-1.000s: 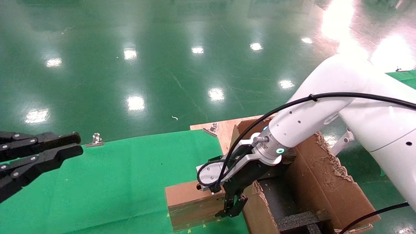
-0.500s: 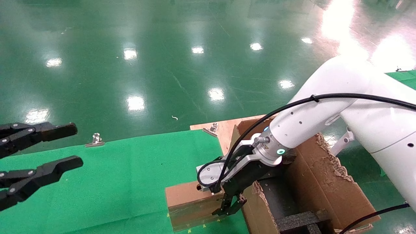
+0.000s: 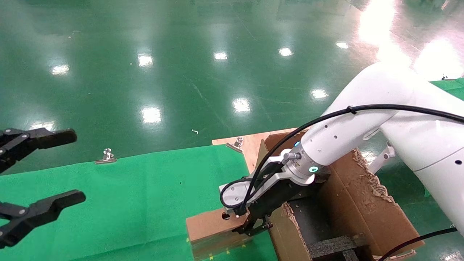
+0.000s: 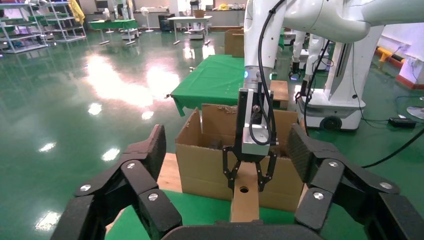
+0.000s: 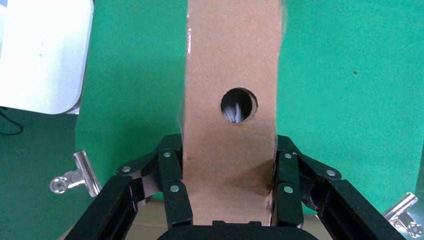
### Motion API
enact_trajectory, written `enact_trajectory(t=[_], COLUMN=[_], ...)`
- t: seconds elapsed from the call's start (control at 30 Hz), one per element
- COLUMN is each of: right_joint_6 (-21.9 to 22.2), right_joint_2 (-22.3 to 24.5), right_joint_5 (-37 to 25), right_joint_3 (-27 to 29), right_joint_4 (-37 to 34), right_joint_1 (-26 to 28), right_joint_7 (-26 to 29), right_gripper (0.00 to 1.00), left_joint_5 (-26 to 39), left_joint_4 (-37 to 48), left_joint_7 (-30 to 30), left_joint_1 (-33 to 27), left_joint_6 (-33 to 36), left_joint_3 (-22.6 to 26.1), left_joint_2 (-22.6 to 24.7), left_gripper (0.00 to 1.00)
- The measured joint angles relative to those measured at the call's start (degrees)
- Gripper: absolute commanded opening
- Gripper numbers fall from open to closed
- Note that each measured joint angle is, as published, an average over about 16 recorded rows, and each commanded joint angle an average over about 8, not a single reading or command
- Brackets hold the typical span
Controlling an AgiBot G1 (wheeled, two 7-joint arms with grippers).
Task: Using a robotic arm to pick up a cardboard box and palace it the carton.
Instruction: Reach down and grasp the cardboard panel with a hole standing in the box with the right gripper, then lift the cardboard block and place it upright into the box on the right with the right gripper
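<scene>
1. While the right gripper [image 3: 253, 228] of the robotic arm [image 3: 340, 139] clamps the cardboard box [image 3: 214, 228] by its two long side faces, the box lies just beside the near left wall of the carton [image 3: 362, 203], with its far end at the gripper; I cannot tell whether it rests on the cloth or is already lifted a little.
2. Seen from the right wrist, the fingers [image 5: 172, 187] press flat on both sides of the box [image 5: 230, 125], in front of the round hole [image 5: 239, 105] in its top face.
3. I judge the box to be light and rather stiff, but it is thin card and probably hollow, so a hard squeeze could dent the walls.
4. Glossy tape on the side face may be slippery; the bare card where the fingers sit now seems the better place to hold.
5. Because the hold is near one end, the long free end may droop when the box goes up.
6. The left gripper [image 3: 40, 181] hangs well to the left of the carton with its jaws wide apart and holds nothing.
7. Under the box is a green cloth [image 3: 137, 188], fixed with metal clips [image 3: 106, 156]; it looks soft and smooth.
8. Beyond the carton spreads a shiny green floor [image 3: 181, 54]; the carton has ragged torn flaps and black foam [image 3: 333, 243] inside, so the room for putting the box down is narrow.
</scene>
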Motion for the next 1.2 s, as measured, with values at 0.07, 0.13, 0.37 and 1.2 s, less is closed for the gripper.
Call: enact_trajectory(t=[0.07, 0.13, 0.37, 1.2], right_joint_6=[0.1, 0.1, -0.2, -1.2], right_joint_2=[0.1, 0.4, 2.0, 19.3], right_joint_5=[0.3, 0.7, 3.1, 10.5], right_joint_3=[0.1, 0.4, 1.3, -11.6], right_joint_4=[-0.2, -0.5, -2.1, -4.6], right_joint_1=[0.3, 0.9, 6.3, 32.5], right_joint_7=[0.0, 0.0, -0.6, 0.9], right_gripper=[0.00, 0.00, 0.00, 0.00], left_joint_5=[0.0, 0.0, 0.0, 0.0], left_joint_4=[0.0, 0.0, 0.0, 0.0], left_joint_7=[0.0, 0.0, 0.0, 0.0], left_joint_1=[0.0, 0.0, 0.0, 0.0], left_joint_6=[0.0, 0.0, 0.0, 0.0], left_joint_3=[0.0, 0.0, 0.0, 0.0], left_joint_2=[0.0, 0.0, 0.0, 0.0], left_gripper=[1.00, 1.00, 1.00, 1.00])
